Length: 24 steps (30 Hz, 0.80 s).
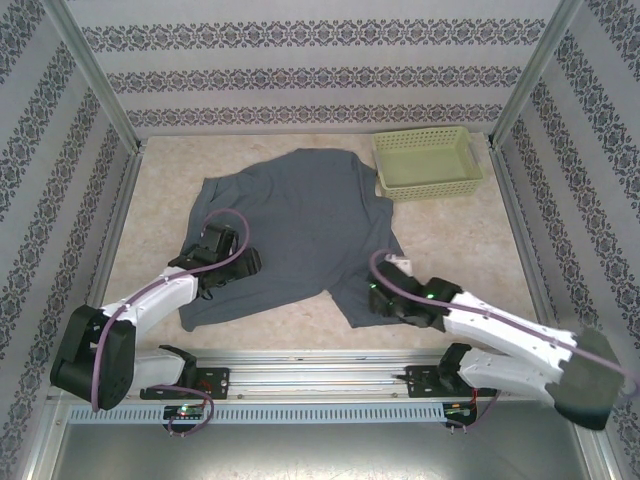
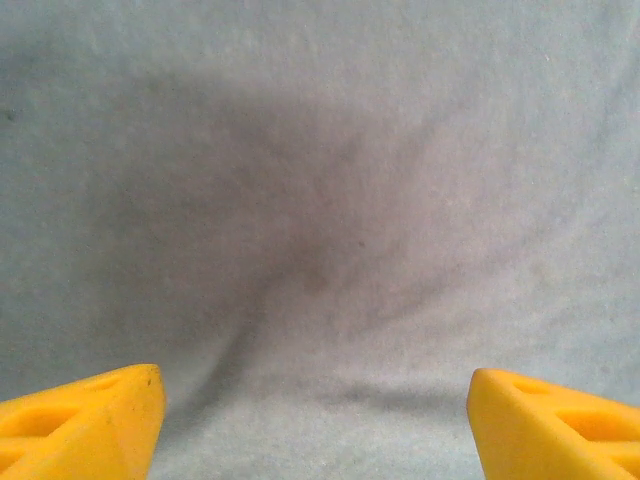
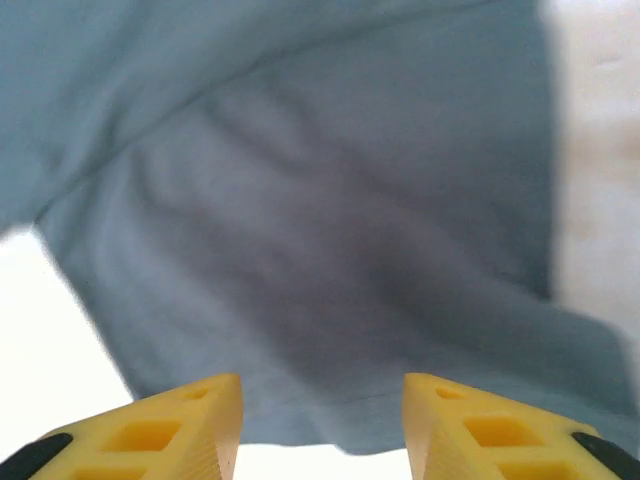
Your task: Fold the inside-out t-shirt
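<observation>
Top external view: we are looking down on the t-shirt (image 1: 300,225), which is lying spread out and rumpled on the pale table (image 1: 160,190), from the middle toward the far side. Its far right edge is lying just beside the near left corner of the green basket (image 1: 428,160), and we cannot tell whether the two are touching. The left gripper (image 1: 222,262) is sitting low over the near left part of the t-shirt. The right gripper (image 1: 385,298) is sitting at the near right corner of the t-shirt, where cloth is meeting bare table. From this height we are not making out the jaws of either gripper.

Left wrist view: we are facing plain blue-grey t-shirt (image 2: 320,180) cloth, with soft creases running toward a darker patch at the middle. The two yellow fingers (image 2: 90,420) of the left gripper (image 2: 315,400) are standing wide apart at the lower corners, gripping nothing, with cloth lying beyond them.

Right wrist view: we are seeing the right gripper (image 3: 322,405) with its fingers (image 3: 180,430) standing moderately apart and nothing between them. The edge of the t-shirt (image 3: 330,230) is running just beyond the tips. Bare table (image 3: 40,330) is showing at the lower left and the upper right.
</observation>
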Each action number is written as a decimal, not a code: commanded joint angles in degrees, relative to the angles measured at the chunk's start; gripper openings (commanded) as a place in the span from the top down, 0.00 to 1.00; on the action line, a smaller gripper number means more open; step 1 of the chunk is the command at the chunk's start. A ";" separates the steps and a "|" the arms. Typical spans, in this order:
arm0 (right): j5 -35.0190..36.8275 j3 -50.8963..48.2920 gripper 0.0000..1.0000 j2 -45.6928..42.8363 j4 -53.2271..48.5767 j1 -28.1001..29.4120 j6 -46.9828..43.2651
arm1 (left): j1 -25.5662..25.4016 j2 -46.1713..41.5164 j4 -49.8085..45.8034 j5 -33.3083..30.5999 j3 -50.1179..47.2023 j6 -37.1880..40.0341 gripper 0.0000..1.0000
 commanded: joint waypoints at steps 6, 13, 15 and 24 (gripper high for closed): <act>-0.18 4.57 0.52 14.22 8.80 11.32 -1.12 | 3.42 0.05 -2.79 -1.22 0.99 0.68 0.21; -1.34 5.70 0.59 20.89 9.55 11.67 -0.72 | 4.87 0.35 -2.33 -0.45 -0.39 0.07 0.21; -1.55 6.21 0.64 21.91 9.17 11.96 -0.48 | 5.29 0.33 -2.33 -0.31 -0.59 0.13 0.21; 5.47 14.06 0.98 26.90 -0.87 17.73 0.01 | 5.54 -0.66 -2.21 0.37 -1.39 0.11 0.21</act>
